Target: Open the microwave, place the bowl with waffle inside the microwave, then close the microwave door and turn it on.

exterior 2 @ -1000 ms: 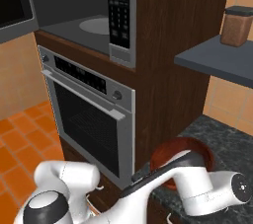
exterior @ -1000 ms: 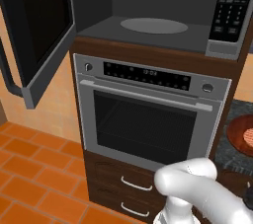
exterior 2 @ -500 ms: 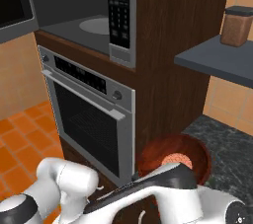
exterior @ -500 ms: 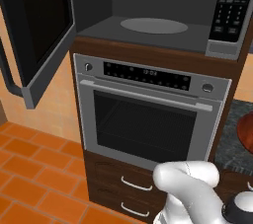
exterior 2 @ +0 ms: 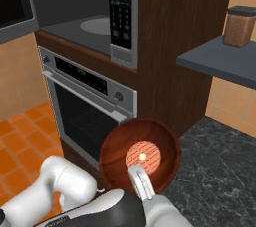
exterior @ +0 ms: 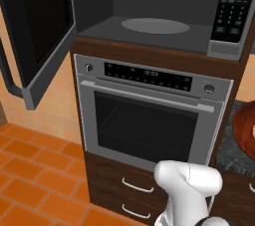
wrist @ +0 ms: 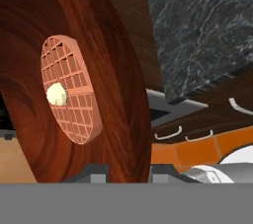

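Note:
The microwave [exterior: 149, 1] stands open, its round grey turntable [exterior: 155, 25] bare and the keypad [exterior: 234, 11] on its right. The microwave door [exterior: 40, 36] hangs swung out to the left. My gripper [exterior 2: 139, 183] is shut on the near rim of the reddish-brown bowl [exterior 2: 120, 146], which hangs tilted in the air in front of the oven's right edge, below the microwave. The waffle [exterior 2: 143, 156] lies in the bowl's middle. In the hand view the bowl [wrist: 118, 70] rises between my gripper [wrist: 129, 172] tips, with the waffle [wrist: 69, 90] against its inner wall. The bowl's edge [exterior: 246, 130] shows at the right.
A steel-framed oven [exterior: 149, 115] with a bar handle sits under the microwave, drawers [exterior: 132, 187] below it. A dark stone counter [exterior 2: 220, 171] lies to the right, under a grey shelf [exterior 2: 215, 61] carrying a brown canister [exterior 2: 240, 25]. The floor [exterior: 30, 170] is orange tile.
The bowl with the waffle has moved left off the stone counter toward the oven front, carried by my gripper; the arm has swung with it. The microwave stays open.

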